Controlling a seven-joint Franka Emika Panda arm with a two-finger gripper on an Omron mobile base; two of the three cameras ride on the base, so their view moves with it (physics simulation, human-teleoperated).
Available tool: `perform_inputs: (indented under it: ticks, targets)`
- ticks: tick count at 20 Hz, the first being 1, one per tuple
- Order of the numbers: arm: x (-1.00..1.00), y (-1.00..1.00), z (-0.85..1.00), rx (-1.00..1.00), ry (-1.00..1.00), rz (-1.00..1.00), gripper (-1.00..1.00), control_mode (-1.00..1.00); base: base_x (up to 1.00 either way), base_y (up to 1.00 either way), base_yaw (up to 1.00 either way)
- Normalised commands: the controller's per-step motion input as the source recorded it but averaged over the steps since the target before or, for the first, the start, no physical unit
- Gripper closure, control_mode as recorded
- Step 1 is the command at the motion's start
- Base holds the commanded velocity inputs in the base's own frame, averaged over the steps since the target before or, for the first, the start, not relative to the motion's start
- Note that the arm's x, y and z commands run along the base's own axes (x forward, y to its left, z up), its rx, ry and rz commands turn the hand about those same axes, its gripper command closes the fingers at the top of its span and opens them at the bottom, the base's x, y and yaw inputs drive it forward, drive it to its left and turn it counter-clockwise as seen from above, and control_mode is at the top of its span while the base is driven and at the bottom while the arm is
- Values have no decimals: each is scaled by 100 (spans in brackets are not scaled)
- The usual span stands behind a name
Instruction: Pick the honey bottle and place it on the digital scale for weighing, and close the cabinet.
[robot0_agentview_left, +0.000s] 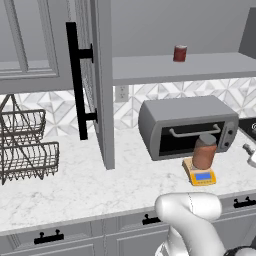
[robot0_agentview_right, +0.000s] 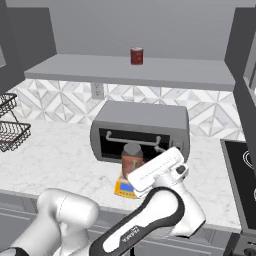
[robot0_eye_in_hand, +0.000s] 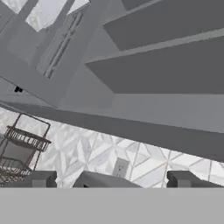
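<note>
Already the bottle (robot0_agentview_left: 204, 151) is stood on the scale (robot0_agentview_left: 199, 176) for weighing, so the claw (robot0_eye_in_hand: 112, 180) is held wide and empty, aimed toward the open cabinet (robot0_agentview_left: 102, 85).

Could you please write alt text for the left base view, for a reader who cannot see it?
The honey bottle stands on the scale in front of a toaster oven. The cabinet door hangs open over the counter, with a can on the shelf.

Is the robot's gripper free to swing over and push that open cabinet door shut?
Probably yes. The gripper is open and empty, the honey bottle already stands on the scale, and nothing stands between arm and cabinet door.
</note>
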Motion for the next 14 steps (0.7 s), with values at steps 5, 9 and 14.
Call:
perform_inputs:
  ticks: [5, 9, 14]
  targets:
    - [-18, -40, 36, 16, -71, -3, -100, -100, 0, 0, 0]
    - [-27, -87, 48, 27, -51, 2, -100, -100, 0, 0, 0]
    - [-17, -97, 41, 29, -40, 0, -100, -100, 0, 0, 0]
